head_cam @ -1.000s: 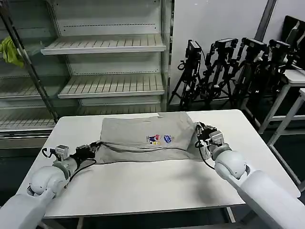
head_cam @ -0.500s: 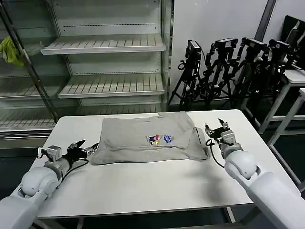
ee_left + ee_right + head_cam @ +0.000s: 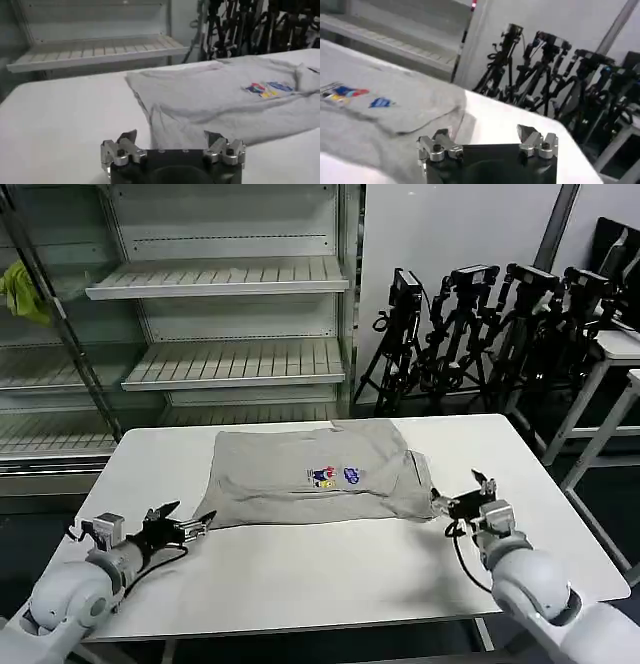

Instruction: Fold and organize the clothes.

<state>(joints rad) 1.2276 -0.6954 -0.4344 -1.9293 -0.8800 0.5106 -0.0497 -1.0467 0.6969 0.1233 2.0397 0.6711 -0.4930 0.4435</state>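
The light grey, soft short-sleeved shirt with a small multicoloured chest print [image 3: 315,474] lies partly folded across the far half of the white rectangular desk [image 3: 300,574], its near edge doubled over and rumpled. Your left pincer [image 3: 185,527] sits low just beside the shirt's near left corner, prongs apart and empty. Your right pincer [image 3: 462,502] hovers just beside the near right corner, also spread and holding nothing. The risk, as you close in: a prong may catch only the top layer of the doubled hem, so the fold peels open. If the two sides lift unevenly, the cloth could skew or bunch toward the middle.
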